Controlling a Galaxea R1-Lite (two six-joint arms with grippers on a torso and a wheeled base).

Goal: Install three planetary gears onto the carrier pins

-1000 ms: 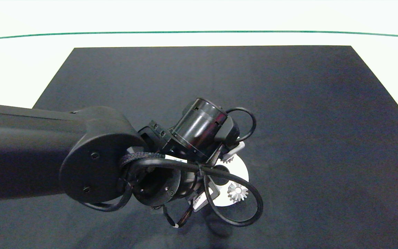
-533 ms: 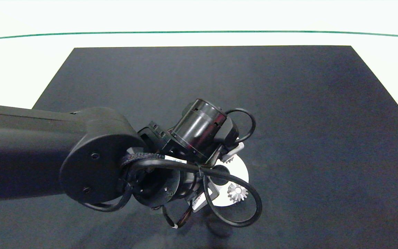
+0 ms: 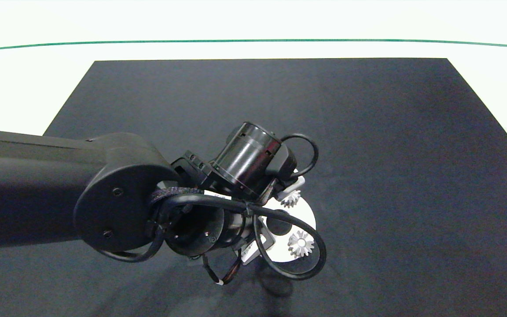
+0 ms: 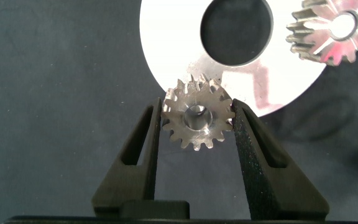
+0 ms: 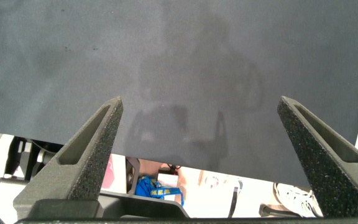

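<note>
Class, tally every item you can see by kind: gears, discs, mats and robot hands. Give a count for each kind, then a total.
silver gears: 3 (one held, two on the disc)
white disc: 1
dark mat: 1
robot hands: 2 (left hand, right hand)
Total: 7

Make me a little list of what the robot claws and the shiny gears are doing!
left claw: shut on held gear, over the white disc's edge
gears on disc: two, near gear and far gear
right claw: open, empty, away over the black mat
carrier pins: hidden
</note>
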